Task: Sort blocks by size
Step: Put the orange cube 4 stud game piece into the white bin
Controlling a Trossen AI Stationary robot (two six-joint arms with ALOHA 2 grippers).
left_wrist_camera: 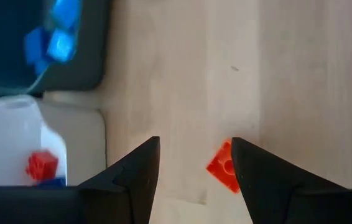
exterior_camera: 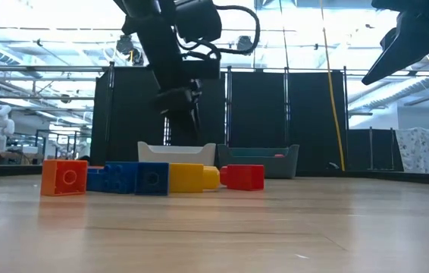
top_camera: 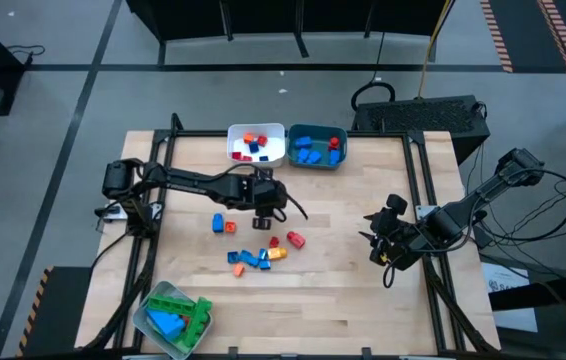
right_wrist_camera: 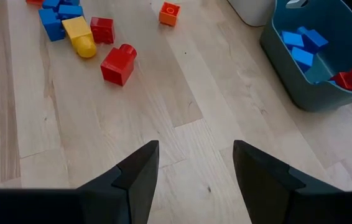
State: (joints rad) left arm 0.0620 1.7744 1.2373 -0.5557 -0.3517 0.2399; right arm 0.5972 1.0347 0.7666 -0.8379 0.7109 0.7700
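Loose blocks lie flat on the wooden table: a blue one (top_camera: 218, 222), an orange one (top_camera: 231, 227), two red ones (top_camera: 295, 239) and a blue, yellow and orange cluster (top_camera: 253, 258). My left gripper (top_camera: 263, 208) is open and empty, raised above the table just near of the white bin (top_camera: 256, 145). A small orange block (left_wrist_camera: 222, 167) lies on the wood below it, beside one finger. My right gripper (top_camera: 378, 245) is open and empty over bare wood at the table's right; its wrist view (right_wrist_camera: 194, 152) shows the loose blocks farther off.
The white bin holds small red, orange and blue blocks. A teal bin (top_camera: 318, 147) beside it holds blue blocks and a red one. A clear-grey bin (top_camera: 173, 318) at the near left holds green and blue blocks. Bare wood lies between the two arms.
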